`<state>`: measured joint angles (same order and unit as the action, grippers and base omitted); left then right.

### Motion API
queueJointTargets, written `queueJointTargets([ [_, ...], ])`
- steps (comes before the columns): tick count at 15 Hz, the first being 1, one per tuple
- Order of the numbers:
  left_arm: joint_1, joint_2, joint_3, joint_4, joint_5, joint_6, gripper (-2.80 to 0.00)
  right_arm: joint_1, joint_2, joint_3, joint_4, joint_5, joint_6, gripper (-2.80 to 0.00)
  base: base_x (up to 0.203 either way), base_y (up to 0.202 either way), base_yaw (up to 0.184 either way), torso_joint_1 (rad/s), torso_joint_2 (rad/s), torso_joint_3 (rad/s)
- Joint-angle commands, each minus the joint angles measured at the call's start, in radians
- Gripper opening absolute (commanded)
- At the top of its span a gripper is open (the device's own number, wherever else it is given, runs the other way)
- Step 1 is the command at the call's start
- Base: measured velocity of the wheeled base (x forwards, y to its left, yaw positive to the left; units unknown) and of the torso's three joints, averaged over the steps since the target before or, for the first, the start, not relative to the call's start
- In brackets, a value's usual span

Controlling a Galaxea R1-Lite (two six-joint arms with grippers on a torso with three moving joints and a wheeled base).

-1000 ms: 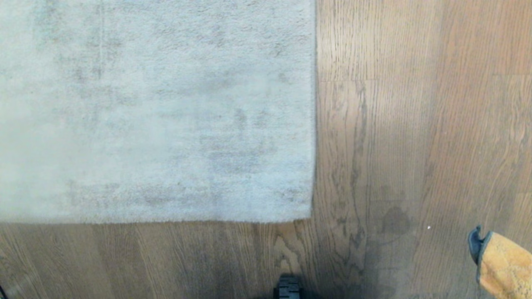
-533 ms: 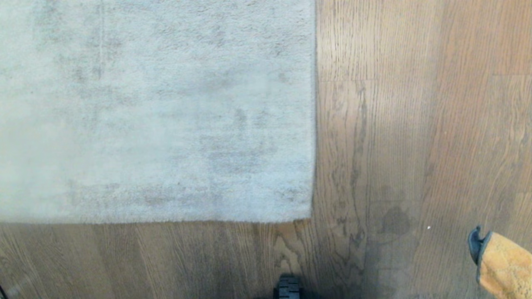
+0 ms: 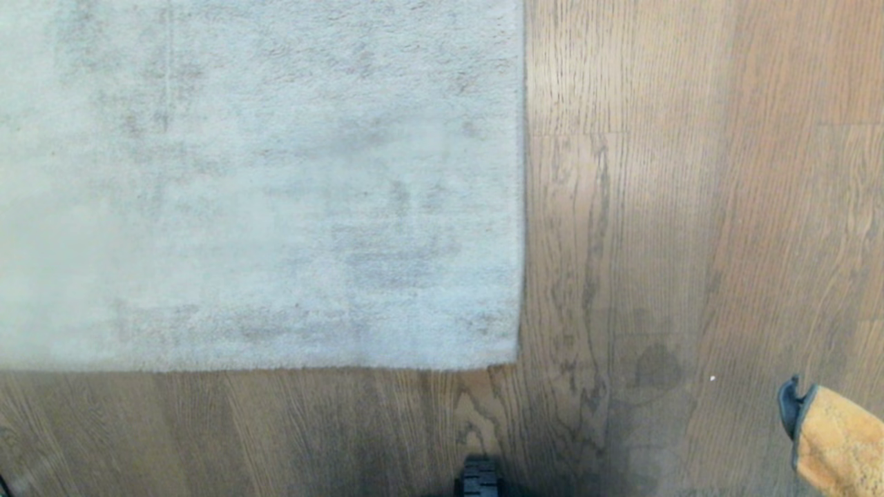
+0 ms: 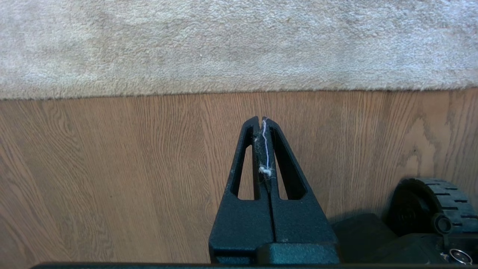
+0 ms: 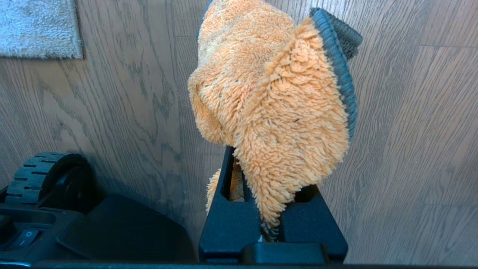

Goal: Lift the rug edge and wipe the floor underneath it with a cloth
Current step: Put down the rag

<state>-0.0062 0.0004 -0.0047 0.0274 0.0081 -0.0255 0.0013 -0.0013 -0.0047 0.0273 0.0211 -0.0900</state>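
floor [image 3: 690,207]: wood-grain planks, we see them bare around the rug corner
rug edge [image 3: 521,207]: flat on floor
left gripper [image 4: 261,121]: fingers pressed together, empty, near rug edge
right gripper [image 5: 261,175]: clamps orange cloth [image 5: 272,104], apart from rug

Pale grey rug [image 3: 262,186], brown wood-grain floor [image 3: 690,207], orange grey-edged cloth [image 5: 272,104]

floor [image 3: 690,207]: brown-grey wood-grain planks | dark grain streaks | shadowed near bottom edge
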Motion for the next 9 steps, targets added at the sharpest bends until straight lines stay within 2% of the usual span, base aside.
queueJointTargets([
  [1, 0.000, 0.000, -0.001, 0.000, 0.000, -0.001, -2.80, 0.000, 0.001, 0.000, 0.000, 0.000, -0.001, -2.80, 0.000, 0.000, 0.000, 0.000, 0.00, 0.000],
  [9, 0.000, 0.000, 0.000, 0.000, -0.002, 0.001, -2.80, 0.000, 0.001, 0.000, 0.000, 0.000, -0.001, -2.80, 0.000, 0.000, 0.000, 0.000, 0.00, 0.000],
])
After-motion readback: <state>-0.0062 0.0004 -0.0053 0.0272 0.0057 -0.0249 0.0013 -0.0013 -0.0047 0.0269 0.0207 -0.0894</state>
